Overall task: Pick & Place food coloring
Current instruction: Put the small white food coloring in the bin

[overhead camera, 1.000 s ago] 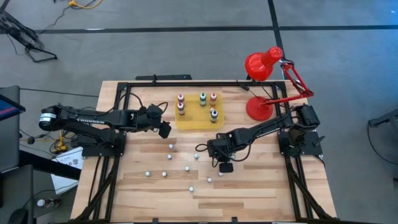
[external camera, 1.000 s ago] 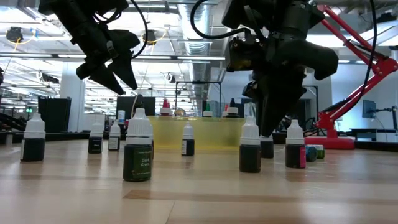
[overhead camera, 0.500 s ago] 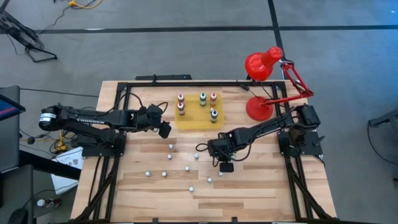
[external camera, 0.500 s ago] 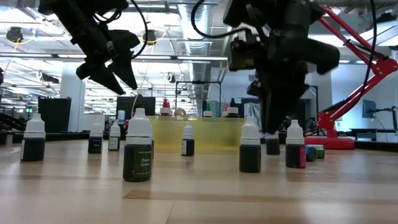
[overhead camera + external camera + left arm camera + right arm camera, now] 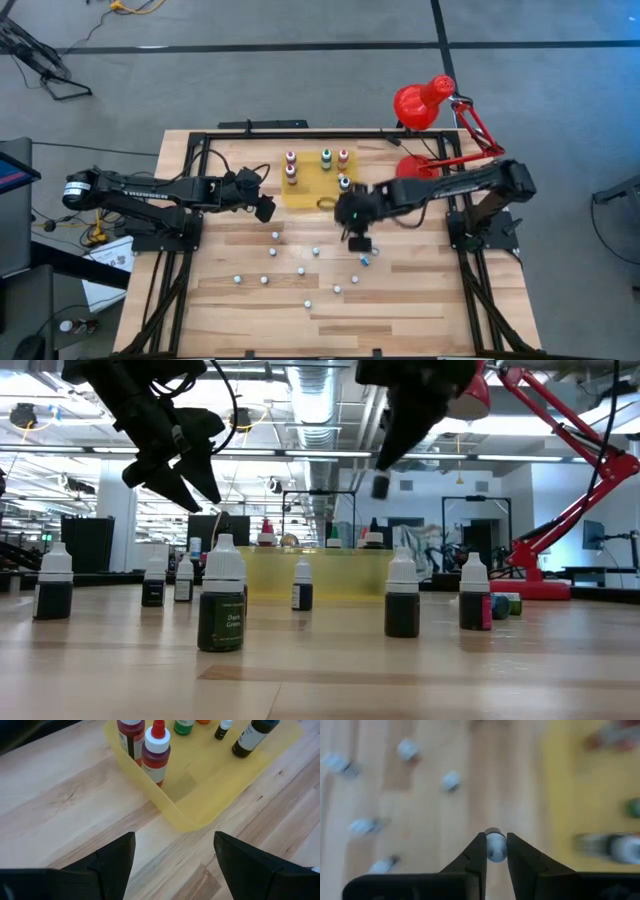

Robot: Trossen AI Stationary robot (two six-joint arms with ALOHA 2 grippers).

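A: R gripper [image 5: 496,851] status?
B: Clamped on a small dropper bottle [image 5: 495,845], held in the air near yellow mat [image 5: 318,196] front edge.
A: Clearance?
B: Loose bottles [image 5: 274,236] scattered on table [image 5: 420,300] nearby. L gripper [image 5: 172,862] spread wide, beside mat's L corner.

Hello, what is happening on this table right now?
The right gripper is shut on a small food coloring bottle and holds it above the table, near the yellow mat. Several bottles stand on that mat, and others stand on the wooden table. The left gripper waits open beside the mat.
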